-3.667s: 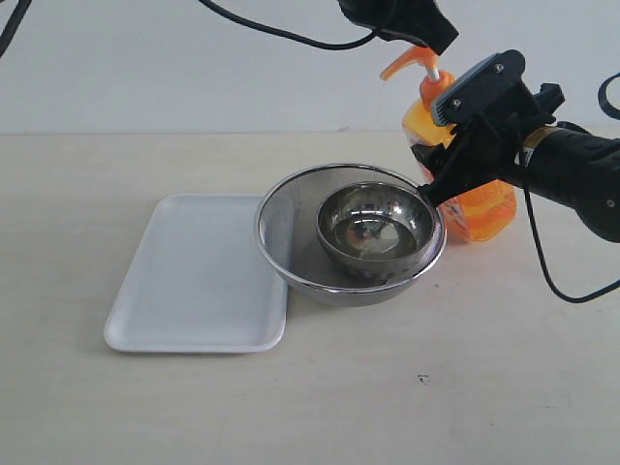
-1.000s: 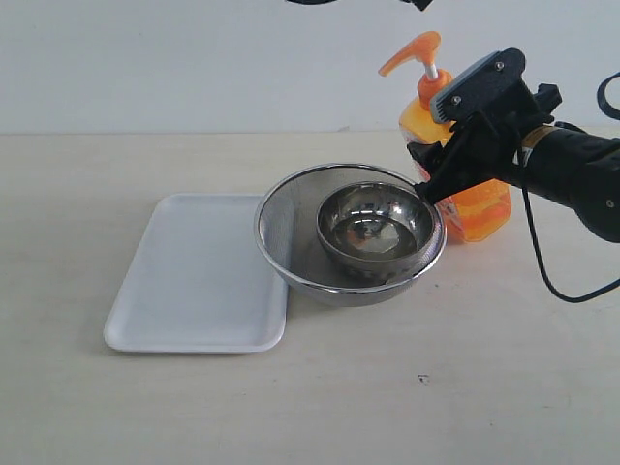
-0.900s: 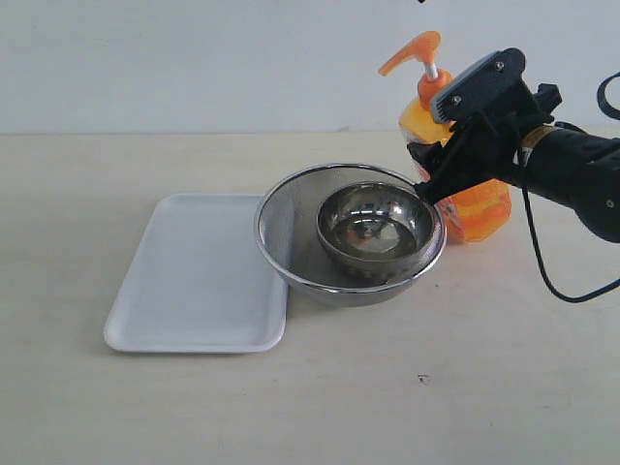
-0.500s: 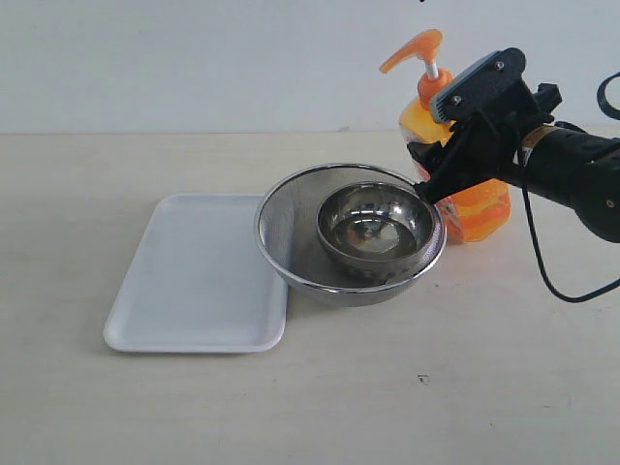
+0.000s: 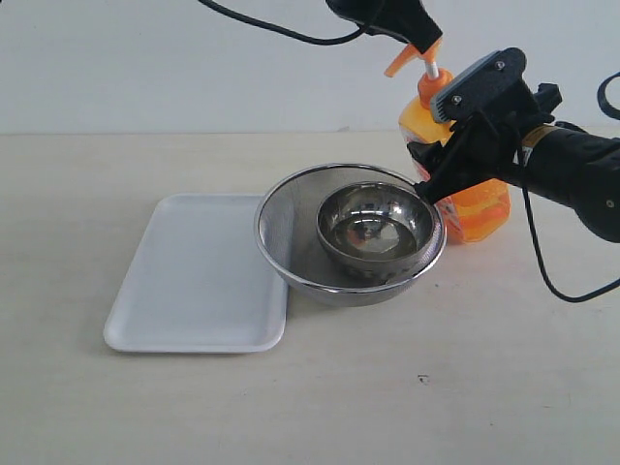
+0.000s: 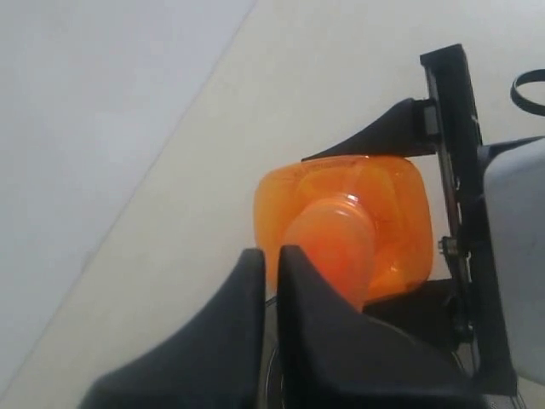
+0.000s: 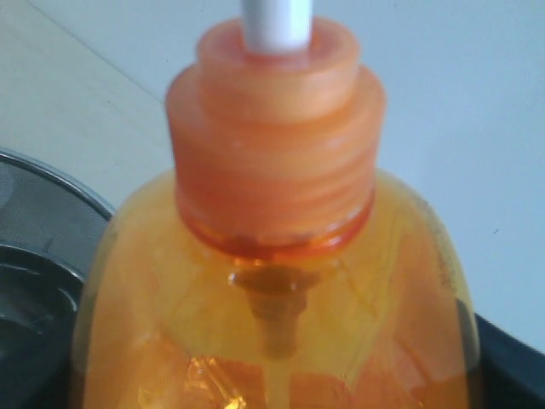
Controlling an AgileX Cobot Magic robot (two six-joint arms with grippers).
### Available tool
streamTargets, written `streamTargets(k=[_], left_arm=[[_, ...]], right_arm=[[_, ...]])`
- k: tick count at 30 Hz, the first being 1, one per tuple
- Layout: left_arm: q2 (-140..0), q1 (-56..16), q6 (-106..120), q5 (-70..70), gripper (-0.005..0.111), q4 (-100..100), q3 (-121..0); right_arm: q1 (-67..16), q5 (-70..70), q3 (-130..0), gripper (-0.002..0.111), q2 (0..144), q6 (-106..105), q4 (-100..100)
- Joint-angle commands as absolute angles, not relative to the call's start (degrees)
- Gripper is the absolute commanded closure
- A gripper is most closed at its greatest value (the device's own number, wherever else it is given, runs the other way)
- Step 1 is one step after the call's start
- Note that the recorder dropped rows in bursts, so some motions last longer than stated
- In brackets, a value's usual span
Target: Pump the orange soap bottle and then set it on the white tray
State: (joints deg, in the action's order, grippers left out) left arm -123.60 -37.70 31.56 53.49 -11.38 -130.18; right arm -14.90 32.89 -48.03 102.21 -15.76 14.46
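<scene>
Pump half-hidden under left end effector.

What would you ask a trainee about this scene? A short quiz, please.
1. True or false: the orange soap bottle already stands on the white tray.
2. What sits inside the mesh strainer? A) a steel bowl B) a sponge C) nothing
3. Fill in: the ___ pincer clamps the bottle's sides.

Key
1. False. The bottle is off the tray, on the far side of the strainer from it.
2. A, the steel bowl.
3. Right. The right pincer grips the bottle, while the left pincer, shut, is up at the pump head.
</scene>
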Motion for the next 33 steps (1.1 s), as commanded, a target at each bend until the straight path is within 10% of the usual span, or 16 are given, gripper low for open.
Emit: streamTargets(k=[1, 33], left_arm=[[-123.4, -37.9, 30.9, 53.8, 0.102, -11.7, -130.0], [-123.4, -37.9, 32.5, 52.5, 0.102, -15.8, -130.0]], right_arm=[[-15.0, 34.9, -48.6, 0.108, 101.2, -15.5, 14.9], [-15.0, 34.3, -48.6, 0.108, 101.2, -15.5, 14.9]])
